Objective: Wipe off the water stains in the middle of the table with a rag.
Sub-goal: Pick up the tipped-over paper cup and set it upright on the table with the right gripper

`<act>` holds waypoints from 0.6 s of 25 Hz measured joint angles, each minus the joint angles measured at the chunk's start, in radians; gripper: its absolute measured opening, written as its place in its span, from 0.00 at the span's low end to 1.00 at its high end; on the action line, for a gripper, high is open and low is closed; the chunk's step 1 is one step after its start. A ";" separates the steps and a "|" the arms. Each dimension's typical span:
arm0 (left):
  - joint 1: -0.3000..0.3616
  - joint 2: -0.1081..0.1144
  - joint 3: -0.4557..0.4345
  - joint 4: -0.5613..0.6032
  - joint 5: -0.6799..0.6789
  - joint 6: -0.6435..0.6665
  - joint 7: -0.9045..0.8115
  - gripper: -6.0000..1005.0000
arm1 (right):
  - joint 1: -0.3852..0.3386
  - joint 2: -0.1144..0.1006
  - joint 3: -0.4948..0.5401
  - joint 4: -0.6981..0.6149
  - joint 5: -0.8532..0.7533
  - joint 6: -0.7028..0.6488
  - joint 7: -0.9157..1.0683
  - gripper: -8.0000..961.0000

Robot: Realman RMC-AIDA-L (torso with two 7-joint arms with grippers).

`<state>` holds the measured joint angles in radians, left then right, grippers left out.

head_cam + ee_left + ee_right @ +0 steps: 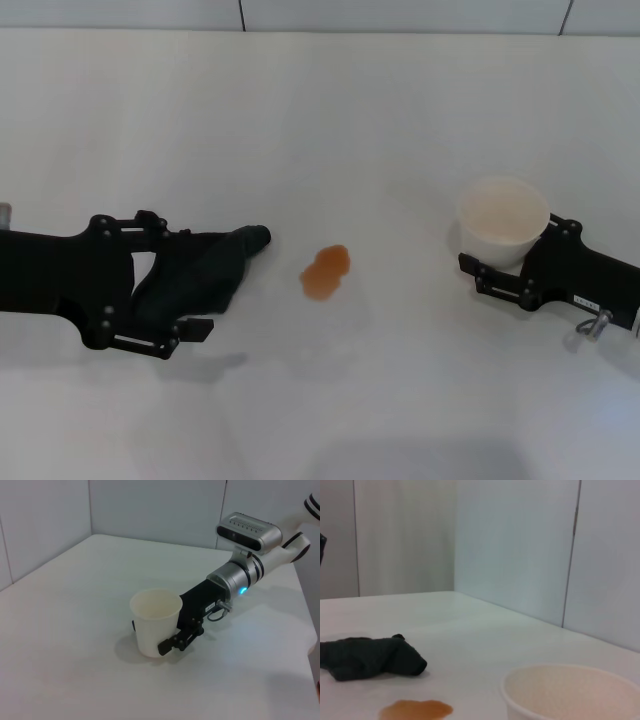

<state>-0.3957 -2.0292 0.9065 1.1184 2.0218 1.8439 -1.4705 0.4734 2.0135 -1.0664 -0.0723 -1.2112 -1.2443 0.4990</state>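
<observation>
Rag point(195, 275) — beside orange-brown stain point(326, 271)

Surface point(330, 120) lies bare between rag point(195, 275) and stain point(326, 272), and between stain and paper cup point(503, 220), which stands well apart on the right. Far half of surface open up to the wall seams. Left gripper point(175, 290) with rag blocks the left side; right gripper point(500, 278) flanks the cup.

Bare robot test booth or lab, plain white table point(320, 100), pale seamed wall panels point(520, 550) all round (no furnishings in view)
</observation>
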 joint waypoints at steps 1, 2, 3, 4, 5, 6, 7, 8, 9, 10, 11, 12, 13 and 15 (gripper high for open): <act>0.000 0.000 0.000 0.000 0.000 0.000 0.000 0.88 | -0.002 -0.001 -0.008 -0.006 0.000 0.005 0.010 0.82; 0.001 -0.001 0.000 0.000 0.000 0.000 -0.002 0.88 | -0.003 -0.001 -0.018 -0.013 0.000 0.012 0.020 0.82; 0.001 -0.001 0.000 0.000 0.000 0.000 -0.004 0.88 | -0.004 -0.002 -0.036 -0.026 0.000 0.025 0.040 0.82; 0.001 -0.001 0.000 0.000 0.000 0.000 -0.006 0.88 | -0.006 -0.002 -0.061 -0.042 0.000 0.041 0.062 0.82; 0.001 -0.001 0.000 0.000 0.000 0.000 -0.008 0.88 | -0.009 -0.003 -0.079 -0.055 -0.001 0.053 0.078 0.82; 0.002 -0.001 0.000 0.000 0.000 0.000 -0.009 0.88 | -0.014 -0.003 -0.095 -0.068 -0.001 0.061 0.090 0.82; 0.001 -0.001 0.000 0.000 0.000 0.000 -0.009 0.88 | -0.018 -0.003 -0.105 -0.077 -0.001 0.065 0.097 0.82; 0.001 -0.001 0.000 0.000 0.000 0.000 -0.010 0.88 | -0.026 -0.004 -0.112 -0.089 -0.001 0.065 0.099 0.82; 0.002 0.000 0.000 0.000 0.000 0.000 -0.010 0.88 | -0.033 -0.004 -0.111 -0.097 -0.001 0.063 0.100 0.82; 0.002 0.000 0.000 0.000 0.000 0.000 -0.010 0.88 | -0.039 -0.004 -0.110 -0.104 -0.001 0.060 0.102 0.82; 0.002 0.000 0.000 0.000 0.000 0.000 -0.010 0.88 | -0.046 -0.004 -0.110 -0.113 -0.001 0.056 0.108 0.82; 0.003 0.000 0.000 0.000 0.000 0.000 -0.010 0.88 | -0.054 -0.004 -0.110 -0.125 -0.001 0.053 0.120 0.82; 0.003 0.000 0.000 0.000 0.000 0.000 -0.010 0.88 | -0.059 -0.005 -0.111 -0.134 -0.001 0.051 0.131 0.82; 0.004 0.000 0.000 0.000 0.000 0.000 -0.011 0.88 | -0.074 -0.007 -0.117 -0.159 -0.010 0.047 0.163 0.83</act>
<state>-0.3914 -2.0294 0.9065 1.1184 2.0218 1.8443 -1.4815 0.3999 2.0070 -1.1832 -0.2310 -1.2208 -1.1969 0.6620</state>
